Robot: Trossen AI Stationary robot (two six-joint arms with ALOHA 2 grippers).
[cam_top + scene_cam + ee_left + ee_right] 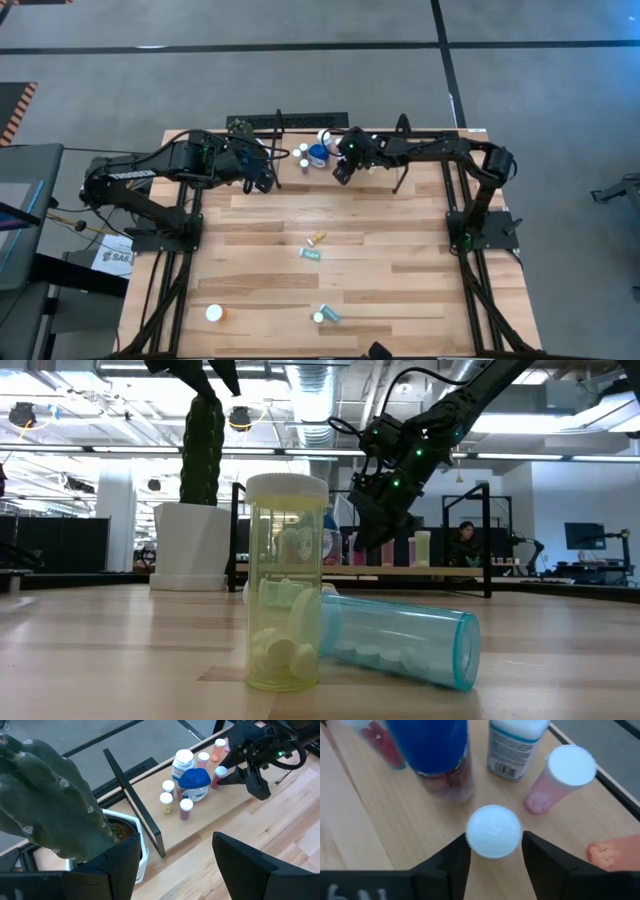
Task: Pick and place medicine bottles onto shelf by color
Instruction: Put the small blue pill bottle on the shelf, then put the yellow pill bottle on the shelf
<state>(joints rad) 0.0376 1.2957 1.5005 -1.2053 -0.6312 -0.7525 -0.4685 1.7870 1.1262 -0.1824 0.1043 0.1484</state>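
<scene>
The wooden desk (400, 250) is carrying a railed shelf (380, 172) at its far edge, bottles (312, 153) and a potted cactus (45, 810) standing there; five more bottles (312, 254) are sitting scattered nearer.

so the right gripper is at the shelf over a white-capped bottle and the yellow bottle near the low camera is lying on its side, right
Not quite. The yellow bottle stands upright, as the low view shows; the teal bottle beside it is the one lying on its side. The rest holds: the right gripper is at the shelf with a white-capped bottle between its fingers.
</scene>
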